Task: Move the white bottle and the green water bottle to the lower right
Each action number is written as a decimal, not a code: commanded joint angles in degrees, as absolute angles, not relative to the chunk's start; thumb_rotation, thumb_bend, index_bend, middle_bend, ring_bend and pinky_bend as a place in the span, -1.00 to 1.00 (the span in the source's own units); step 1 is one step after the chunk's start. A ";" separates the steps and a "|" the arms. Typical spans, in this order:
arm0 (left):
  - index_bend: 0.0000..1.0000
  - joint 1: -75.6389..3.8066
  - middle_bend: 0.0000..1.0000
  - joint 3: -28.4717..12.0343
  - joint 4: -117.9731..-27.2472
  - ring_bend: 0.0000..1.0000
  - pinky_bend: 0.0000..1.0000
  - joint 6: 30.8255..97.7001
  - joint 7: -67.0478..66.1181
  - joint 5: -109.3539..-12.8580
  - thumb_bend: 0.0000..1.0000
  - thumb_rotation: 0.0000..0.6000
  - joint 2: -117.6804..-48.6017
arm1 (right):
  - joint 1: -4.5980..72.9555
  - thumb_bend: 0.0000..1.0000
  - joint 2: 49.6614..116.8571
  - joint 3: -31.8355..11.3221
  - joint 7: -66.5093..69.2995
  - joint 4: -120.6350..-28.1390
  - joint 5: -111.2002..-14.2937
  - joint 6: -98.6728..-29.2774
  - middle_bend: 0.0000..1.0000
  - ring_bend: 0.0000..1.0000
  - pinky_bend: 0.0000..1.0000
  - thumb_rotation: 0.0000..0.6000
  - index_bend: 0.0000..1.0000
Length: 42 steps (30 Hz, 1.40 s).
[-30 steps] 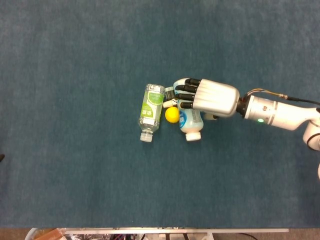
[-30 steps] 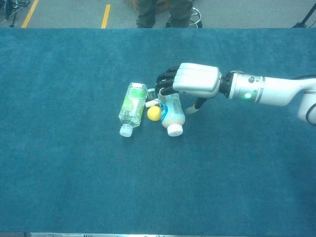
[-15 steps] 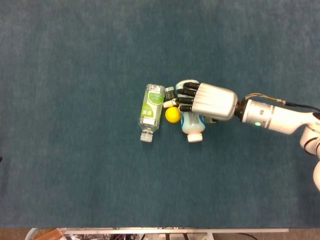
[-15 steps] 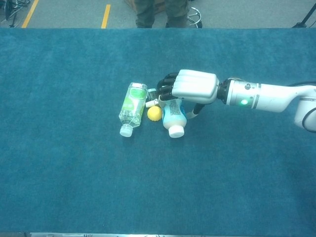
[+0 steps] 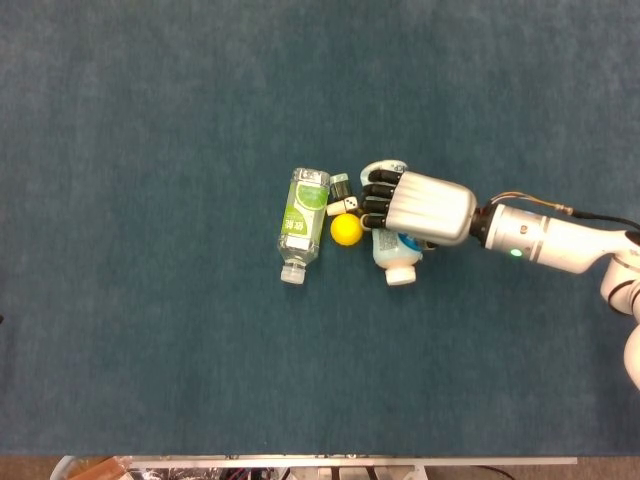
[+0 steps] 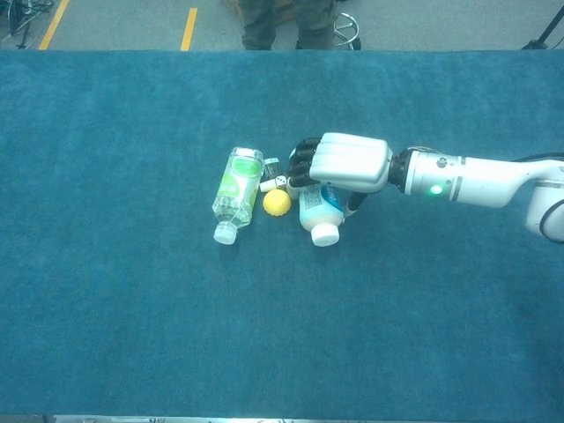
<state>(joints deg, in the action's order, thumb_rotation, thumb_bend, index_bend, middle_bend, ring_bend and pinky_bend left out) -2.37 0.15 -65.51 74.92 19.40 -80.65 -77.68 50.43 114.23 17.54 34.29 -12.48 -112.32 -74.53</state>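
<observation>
Right hand (image 5: 425, 208) has its fingers (image 5: 378, 196) wrapped over the white bottle (image 5: 398, 262), mid-body; light, stiff, likely slick plastic

A work hall or lab: a blue-carpeted bench (image 6: 106, 291), grey floor with yellow lines (image 6: 189, 26), someone's legs (image 6: 291, 22).

2 bottles (image 5: 303, 223) (image 5: 398, 259), 1 yellow ball (image 5: 346, 229), 1 hand (image 5: 425, 208).
</observation>
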 commanded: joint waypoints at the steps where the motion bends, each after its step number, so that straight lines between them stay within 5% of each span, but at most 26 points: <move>1: -0.09 -2.29 -0.46 0.20 -65.47 -0.31 -0.05 74.99 19.42 -80.74 -0.85 1.00 -77.70 | 50.26 -0.80 114.29 17.61 34.10 -12.41 -112.17 -74.57 -0.04 -0.31 -0.41 1.00 0.07; 16: -0.09 -2.16 -0.46 0.02 -65.18 -0.31 -0.05 74.69 19.52 -80.67 -0.85 1.00 -77.93 | 48.86 -0.56 113.55 16.80 32.41 -12.74 -110.36 -77.40 0.44 0.15 -0.18 1.00 0.33; 27: -0.09 -2.64 -0.46 -0.29 -65.85 -0.31 -0.05 74.33 18.43 -80.78 -0.85 1.00 -77.93 | 47.35 -0.45 109.40 15.72 29.29 -16.27 -109.22 -83.22 0.48 0.19 -0.17 1.00 0.34; 35: -0.09 -3.26 -0.46 -0.56 -66.97 -0.31 -0.05 74.49 17.01 -81.22 -0.85 1.00 -78.03 | 45.08 -0.44 101.23 17.03 23.55 -27.63 -110.75 -88.96 0.48 0.19 -0.17 1.00 0.34; 42: -0.09 -3.97 -0.46 -0.97 -68.60 -0.31 -0.05 75.04 15.40 -81.77 -0.85 1.00 -77.56 | 43.65 -0.45 90.26 20.21 13.53 -49.44 -113.34 -87.73 0.48 0.19 -0.17 1.00 0.34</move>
<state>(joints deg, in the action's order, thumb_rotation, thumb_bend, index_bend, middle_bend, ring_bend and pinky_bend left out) -3.90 -0.92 -68.51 74.98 15.48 -81.70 -77.63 44.75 96.59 18.13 19.44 -38.70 -111.68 -88.44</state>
